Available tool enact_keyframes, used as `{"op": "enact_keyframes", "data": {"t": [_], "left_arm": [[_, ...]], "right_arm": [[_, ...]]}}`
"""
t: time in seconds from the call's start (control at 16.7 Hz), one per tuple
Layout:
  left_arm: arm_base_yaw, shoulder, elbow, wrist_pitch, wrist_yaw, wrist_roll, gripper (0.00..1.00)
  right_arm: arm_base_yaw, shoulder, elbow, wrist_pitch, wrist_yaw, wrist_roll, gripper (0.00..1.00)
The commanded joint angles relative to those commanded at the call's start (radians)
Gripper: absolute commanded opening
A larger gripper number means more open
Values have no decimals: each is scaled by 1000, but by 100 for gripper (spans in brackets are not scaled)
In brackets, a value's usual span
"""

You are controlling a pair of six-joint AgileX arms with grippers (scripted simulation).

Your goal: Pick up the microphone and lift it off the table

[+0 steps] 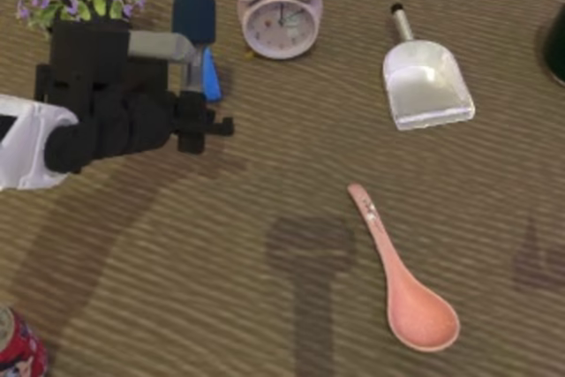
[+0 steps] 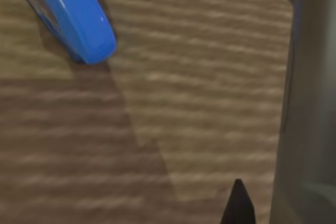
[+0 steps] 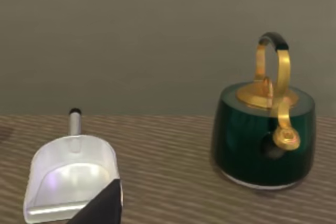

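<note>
- Microphone (image 1: pixel 181 33) sits clamped in the left gripper (image 1: pixel 190 68) at the table's (image 1: pixel 265 218) far-left, its grey handle between pinching fingers, navy head beyond them.
- Blue bar (image 1: pixel 211 75) lies just beside it.

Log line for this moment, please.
left gripper: shut on microphone, above blue bar | microphone: appears off table | right arm: parked, outside top view

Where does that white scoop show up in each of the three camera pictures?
Top view: the white scoop lies on the table's far right part, right of the pink alarm clock, grey handle pointing away.
Left wrist view: not in it; the blue bar and ribbed table show.
Right wrist view: low in the picture, beside the green kettle.
Shared landmark: the ribbed table.
</note>
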Motion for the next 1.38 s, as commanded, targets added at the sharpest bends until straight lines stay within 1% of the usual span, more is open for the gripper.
{"op": "enact_keyframes", "data": {"t": [0.3, 0.48, 0.66, 0.84, 0.96, 1.08, 1.2, 1.38], "left_arm": [[16, -120, -114, 420, 152, 84, 0], [25, -187, -161, 579, 216, 123, 0], [29, -221, -182, 644, 246, 142, 0], [29, -222, -182, 645, 246, 142, 0], [21, -217, -176, 643, 241, 143, 0], [-15, -204, -163, 644, 203, 144, 0], [-81, -188, -142, 642, 128, 146, 0], [-215, -161, -107, 633, -14, 149, 0]], "right_arm": [[0, 0, 0, 0, 0, 0, 100], [0, 0, 0, 0, 0, 0, 100], [0, 0, 0, 0, 0, 0, 100], [0, 0, 0, 0, 0, 0, 100], [0, 0, 0, 0, 0, 0, 100], [0, 0, 0, 0, 0, 0, 100], [0, 0, 0, 0, 0, 0, 100], [0, 0, 0, 0, 0, 0, 100]]}}
